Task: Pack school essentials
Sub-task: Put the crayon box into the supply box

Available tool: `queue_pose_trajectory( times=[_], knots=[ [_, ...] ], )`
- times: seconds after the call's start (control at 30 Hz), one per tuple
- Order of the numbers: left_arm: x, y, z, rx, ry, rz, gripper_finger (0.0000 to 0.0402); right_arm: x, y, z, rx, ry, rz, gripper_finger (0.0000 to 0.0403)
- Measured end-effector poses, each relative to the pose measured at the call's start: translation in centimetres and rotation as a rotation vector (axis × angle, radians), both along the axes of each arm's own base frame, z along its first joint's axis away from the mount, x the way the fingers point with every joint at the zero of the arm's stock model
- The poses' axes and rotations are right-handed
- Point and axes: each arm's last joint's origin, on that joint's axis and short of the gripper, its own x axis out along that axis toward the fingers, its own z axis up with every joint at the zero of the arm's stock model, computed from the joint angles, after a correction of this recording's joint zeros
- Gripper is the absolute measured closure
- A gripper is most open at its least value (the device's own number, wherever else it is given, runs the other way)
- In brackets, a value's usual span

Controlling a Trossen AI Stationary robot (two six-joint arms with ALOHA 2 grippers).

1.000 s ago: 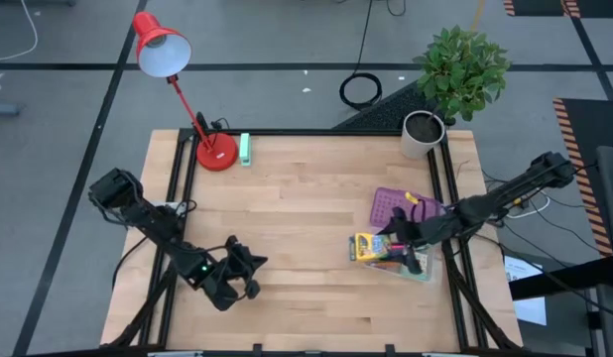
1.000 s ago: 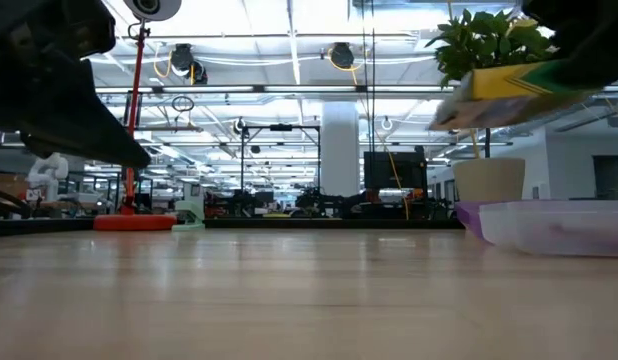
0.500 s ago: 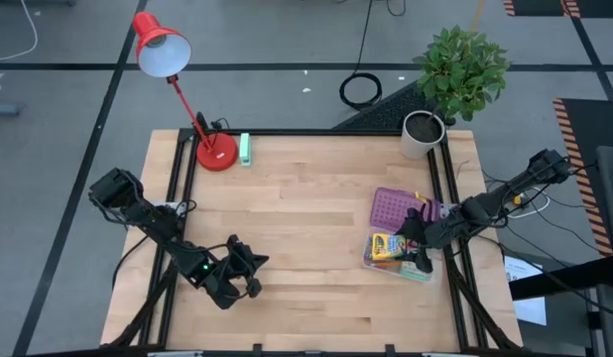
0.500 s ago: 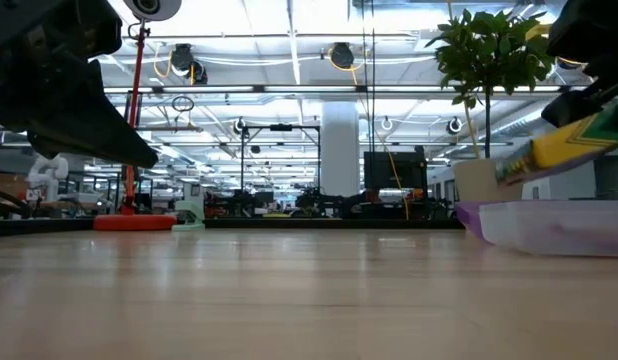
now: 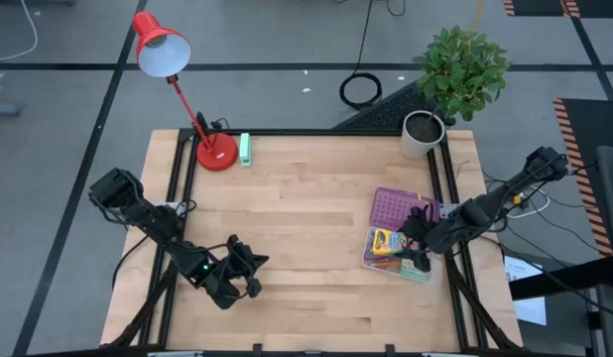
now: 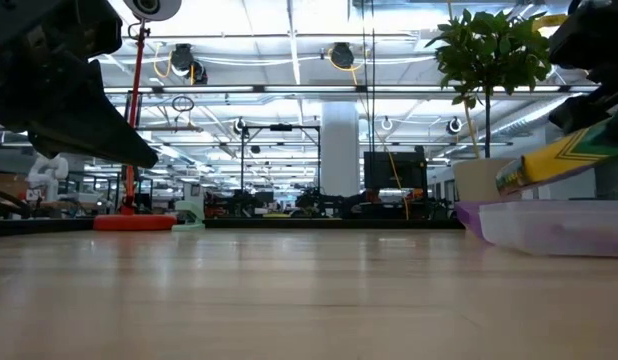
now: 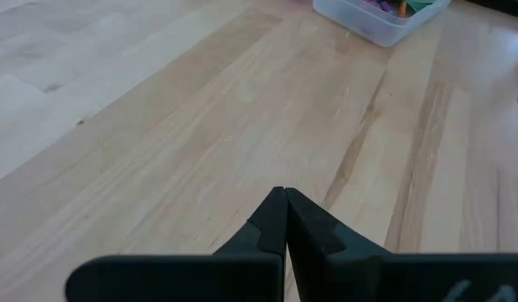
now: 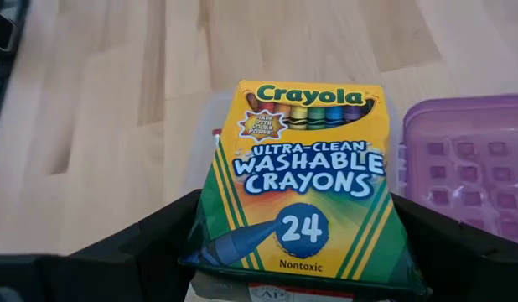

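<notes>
The crayon box (image 8: 303, 180) is being held by the right gripper (image 5: 414, 245) near the table's (image 5: 306, 228) right edge, the 2 dark fingers (image 8: 150, 239) being clamped on its sides. In the high view, the box (image 5: 385, 242) is being kept over the clear bin (image 5: 386, 264), tilted, with its far end angled down toward the bin. In the low view, the yellow-green box (image 6: 559, 160) is being shown slanted just above the clear bin's rim (image 6: 549, 222). The printed face, reading 24 washable crayons, is being turned toward the right wrist camera. The purple lid (image 5: 393, 206) is lying on the wood just beside the bin, on the side toward the potted plant (image 5: 455, 74).

The left gripper (image 5: 237, 270) is being held above the bare wood at the table's front left, well apart from the bin, its 2 fingers (image 7: 267, 226) being pressed together with nothing between them.

The red desk lamp (image 5: 178, 84) is standing at the far left corner.
</notes>
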Motion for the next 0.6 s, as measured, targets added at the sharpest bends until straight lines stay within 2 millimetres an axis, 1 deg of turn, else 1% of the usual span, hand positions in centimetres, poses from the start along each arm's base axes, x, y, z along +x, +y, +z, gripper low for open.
queue_pose_trajectory(
  times=[0.27, 0.6],
  knots=[
    [0.0, 0.0, 0.0, -0.004, -0.005, 0.000, 0.0396, 0.7, 0.4, -0.7, -0.028, 0.044, -0.001, 0.0086],
    [0.1, -0.1, 0.1, -0.005, -0.008, -0.007, 0.0396, 1.3, 0.7, -1.3, -0.061, 0.053, -0.026, 0.0086]
  ],
)
